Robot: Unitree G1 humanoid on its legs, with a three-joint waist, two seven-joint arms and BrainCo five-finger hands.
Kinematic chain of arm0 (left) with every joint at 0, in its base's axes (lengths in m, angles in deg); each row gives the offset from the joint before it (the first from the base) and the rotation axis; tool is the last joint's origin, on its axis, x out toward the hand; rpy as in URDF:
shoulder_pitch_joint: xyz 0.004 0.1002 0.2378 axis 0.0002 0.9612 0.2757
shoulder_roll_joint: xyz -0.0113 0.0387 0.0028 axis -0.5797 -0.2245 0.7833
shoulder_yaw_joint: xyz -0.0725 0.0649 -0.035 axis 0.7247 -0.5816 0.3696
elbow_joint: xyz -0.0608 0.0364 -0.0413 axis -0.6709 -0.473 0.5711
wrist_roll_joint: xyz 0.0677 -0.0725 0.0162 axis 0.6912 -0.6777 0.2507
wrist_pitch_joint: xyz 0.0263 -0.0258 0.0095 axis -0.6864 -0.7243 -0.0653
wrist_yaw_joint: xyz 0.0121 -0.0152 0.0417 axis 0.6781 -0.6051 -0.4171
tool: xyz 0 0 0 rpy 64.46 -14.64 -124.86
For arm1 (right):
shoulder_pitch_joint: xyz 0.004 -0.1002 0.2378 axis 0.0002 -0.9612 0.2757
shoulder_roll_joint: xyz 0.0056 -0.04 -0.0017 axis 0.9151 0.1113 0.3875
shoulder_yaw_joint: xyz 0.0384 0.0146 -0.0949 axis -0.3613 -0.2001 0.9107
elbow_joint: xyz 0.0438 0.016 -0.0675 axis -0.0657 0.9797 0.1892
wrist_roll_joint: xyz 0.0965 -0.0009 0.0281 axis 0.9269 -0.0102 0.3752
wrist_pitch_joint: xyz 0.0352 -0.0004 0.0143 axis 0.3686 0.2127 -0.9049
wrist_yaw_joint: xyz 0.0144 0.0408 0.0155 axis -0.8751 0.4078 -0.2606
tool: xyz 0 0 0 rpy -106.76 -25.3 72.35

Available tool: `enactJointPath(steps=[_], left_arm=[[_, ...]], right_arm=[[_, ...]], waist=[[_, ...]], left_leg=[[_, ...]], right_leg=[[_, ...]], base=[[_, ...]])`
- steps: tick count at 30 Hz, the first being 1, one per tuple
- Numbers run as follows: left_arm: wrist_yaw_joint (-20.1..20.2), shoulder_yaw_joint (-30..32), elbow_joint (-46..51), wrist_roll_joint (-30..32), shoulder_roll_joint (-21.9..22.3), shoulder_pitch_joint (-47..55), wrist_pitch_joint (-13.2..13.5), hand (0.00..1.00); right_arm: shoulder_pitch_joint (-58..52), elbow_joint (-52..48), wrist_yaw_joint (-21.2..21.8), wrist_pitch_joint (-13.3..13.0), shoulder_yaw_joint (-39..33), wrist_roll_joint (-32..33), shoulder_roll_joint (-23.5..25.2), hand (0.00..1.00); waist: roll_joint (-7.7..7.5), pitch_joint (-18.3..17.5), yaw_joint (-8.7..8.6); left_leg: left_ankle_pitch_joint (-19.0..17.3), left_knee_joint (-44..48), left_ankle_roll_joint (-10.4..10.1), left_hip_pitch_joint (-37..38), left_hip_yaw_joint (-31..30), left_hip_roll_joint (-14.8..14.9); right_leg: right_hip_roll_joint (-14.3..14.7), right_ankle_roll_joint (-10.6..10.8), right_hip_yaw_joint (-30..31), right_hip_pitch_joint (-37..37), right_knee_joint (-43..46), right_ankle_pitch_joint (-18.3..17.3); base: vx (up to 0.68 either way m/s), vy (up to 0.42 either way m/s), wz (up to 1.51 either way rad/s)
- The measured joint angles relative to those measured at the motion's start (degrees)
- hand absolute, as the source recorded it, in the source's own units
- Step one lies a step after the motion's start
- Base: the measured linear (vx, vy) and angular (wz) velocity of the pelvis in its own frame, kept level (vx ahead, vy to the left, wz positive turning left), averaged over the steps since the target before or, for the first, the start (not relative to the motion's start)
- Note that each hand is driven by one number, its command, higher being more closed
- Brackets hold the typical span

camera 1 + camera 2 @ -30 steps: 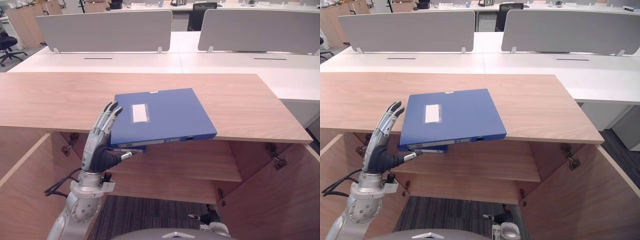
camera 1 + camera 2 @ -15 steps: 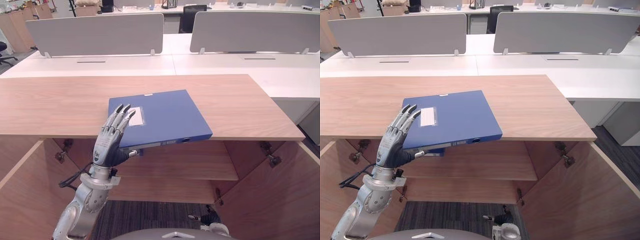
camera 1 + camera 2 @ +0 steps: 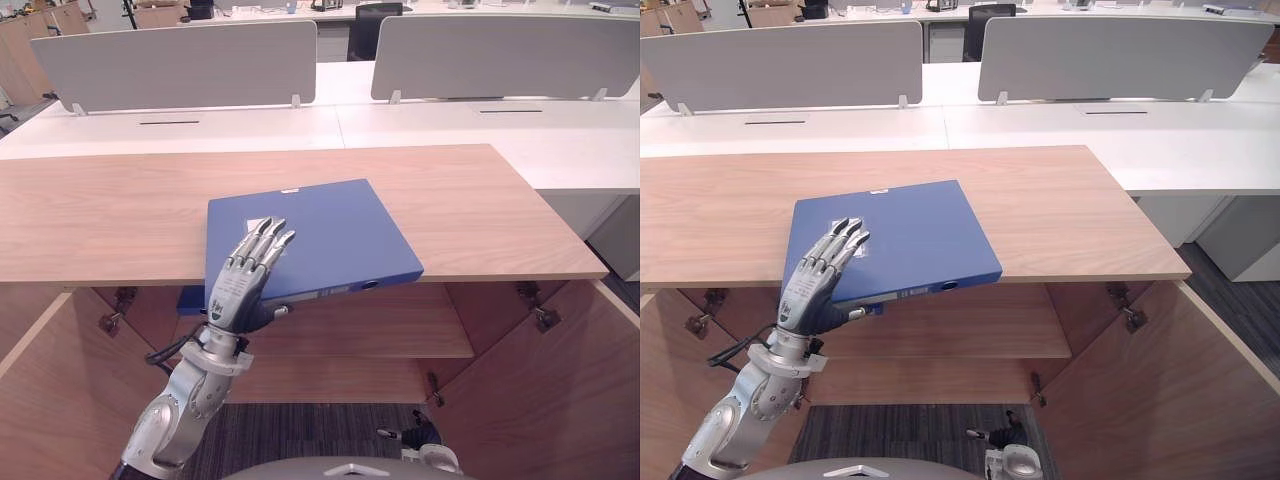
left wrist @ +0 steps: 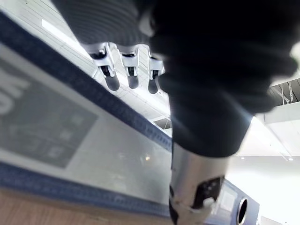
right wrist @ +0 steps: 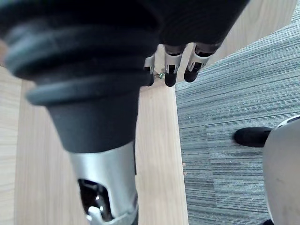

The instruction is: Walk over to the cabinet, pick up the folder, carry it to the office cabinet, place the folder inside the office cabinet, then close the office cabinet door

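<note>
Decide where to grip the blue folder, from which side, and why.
Grip the folder by its near left corner, from the front: lying flat, it juts past the cabinet top, so the left hand could pinch it, fingers above, thumb below.

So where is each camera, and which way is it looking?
Left eye view: on the head, looking down at the flat blue folder on the wooden cabinet top; the left hand shows.
Right eye view: beside it, sharing that scene.
Left wrist view: looks along its fingers onto the folder.
Right wrist view: looks past the right hand at grey carpet.
</note>
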Motion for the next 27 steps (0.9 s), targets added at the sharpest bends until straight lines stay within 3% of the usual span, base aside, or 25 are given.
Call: enactJointPath(steps=[11,27], left_arm=[[0.6,-1.3,-0.3,4.2,0.0,0.0,-0.2,0.0],[0.5,0.3,-2.8,9.0,0.2,0.0,-3.9,0.0]], right_arm=[[0.0,0.0,0.3,0.0,-0.4,0.0,-0.1,0.0],[0.0,0.0,1.4,1.0,-0.5,0.1,-0.1,0.0]], waist=[[0.51,-0.8,-1.11],[0.37,-1.0,-1.1]], left_leg=[[0.0,0.0,0.0,0.1,0.2,0.0],[0.0,-0.1,0.0,0.8,0.4,0.0]], right_leg=[[0.0,0.1,0.2,0.0,0.0,0.2],[0.0,0.2,0.5,0.6,0.0,0.3]], base=[[-0.05,-0.033,-0.01],[-0.02,-0.017,-0.01]])
